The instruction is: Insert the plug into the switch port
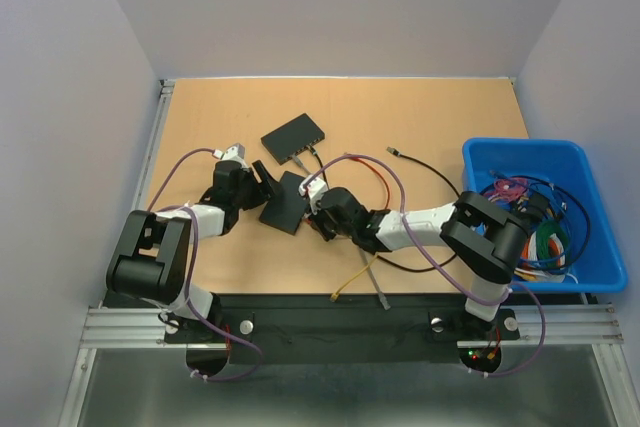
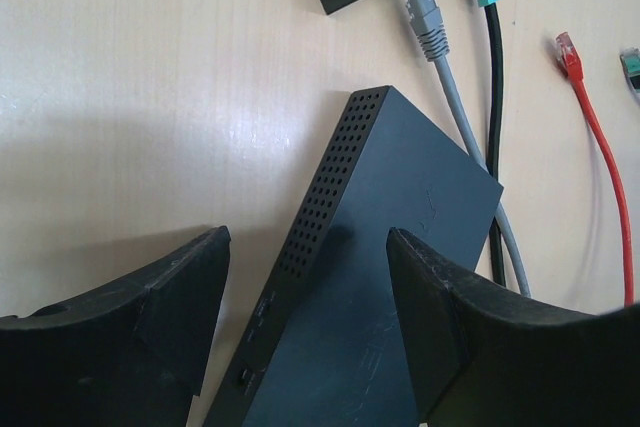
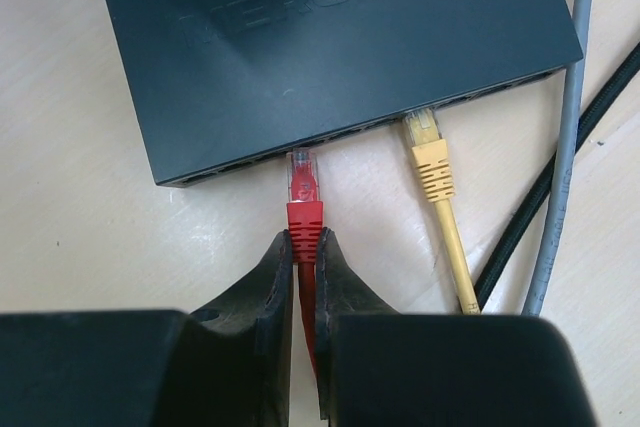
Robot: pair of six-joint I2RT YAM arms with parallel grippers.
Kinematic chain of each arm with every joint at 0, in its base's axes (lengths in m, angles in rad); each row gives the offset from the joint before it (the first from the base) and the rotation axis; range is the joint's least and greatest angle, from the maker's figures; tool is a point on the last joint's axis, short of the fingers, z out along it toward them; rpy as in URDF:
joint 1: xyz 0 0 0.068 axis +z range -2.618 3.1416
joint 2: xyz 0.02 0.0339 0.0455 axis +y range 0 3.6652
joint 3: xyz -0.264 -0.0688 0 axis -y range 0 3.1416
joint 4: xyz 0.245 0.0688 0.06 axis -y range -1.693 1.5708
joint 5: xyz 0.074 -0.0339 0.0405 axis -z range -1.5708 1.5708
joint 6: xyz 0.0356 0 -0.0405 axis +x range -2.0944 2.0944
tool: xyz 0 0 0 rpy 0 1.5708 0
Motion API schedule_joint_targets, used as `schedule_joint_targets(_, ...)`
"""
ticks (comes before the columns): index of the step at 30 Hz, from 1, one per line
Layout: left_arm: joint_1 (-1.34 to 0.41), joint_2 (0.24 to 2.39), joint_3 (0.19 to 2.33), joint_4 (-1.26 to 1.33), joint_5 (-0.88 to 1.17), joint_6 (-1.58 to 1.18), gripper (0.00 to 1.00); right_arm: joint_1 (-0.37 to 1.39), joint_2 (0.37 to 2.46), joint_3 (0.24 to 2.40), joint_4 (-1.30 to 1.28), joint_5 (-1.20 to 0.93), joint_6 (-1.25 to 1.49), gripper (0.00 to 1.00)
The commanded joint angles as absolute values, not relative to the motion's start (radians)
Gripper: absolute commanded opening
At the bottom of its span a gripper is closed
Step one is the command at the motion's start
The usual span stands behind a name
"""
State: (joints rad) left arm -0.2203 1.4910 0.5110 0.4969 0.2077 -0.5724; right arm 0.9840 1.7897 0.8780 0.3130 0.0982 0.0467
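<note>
The dark switch (image 1: 283, 205) lies flat at mid-table, and its top (image 3: 330, 37) reads MERCURY. My right gripper (image 3: 303, 237) is shut on the ribbed boot of the red plug (image 3: 303, 187). The plug's clear tip sits at the mouth of a port in the switch's front face; how deep it reaches I cannot tell. A yellow plug (image 3: 425, 147) sits in a port to its right. My left gripper (image 2: 308, 234) stands open astride the switch's perforated end (image 2: 330, 187), with one finger (image 2: 150, 317) beside the switch and the other over its top.
A second black switch (image 1: 293, 135) lies farther back with a grey plug (image 2: 425, 17) and a black cable at it. Another red plug (image 2: 568, 52) lies loose. Grey and black cables (image 3: 560, 177) run right of the switch. The blue bin (image 1: 520, 145) of cables stands at right.
</note>
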Motion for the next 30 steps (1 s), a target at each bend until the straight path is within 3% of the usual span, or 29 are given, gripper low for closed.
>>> schedule_joint_targets(1,-0.216,1.497,0.537,0.514,0.229,-0.549,0.75,1.005,1.799,0.928,0.342,0.103,0.032,0.0)
schedule_joint_targets(30,-0.224,1.526,0.529,0.517,0.225,-0.558,0.75,1.095,1.801,0.95,0.327,0.198,0.037,0.0)
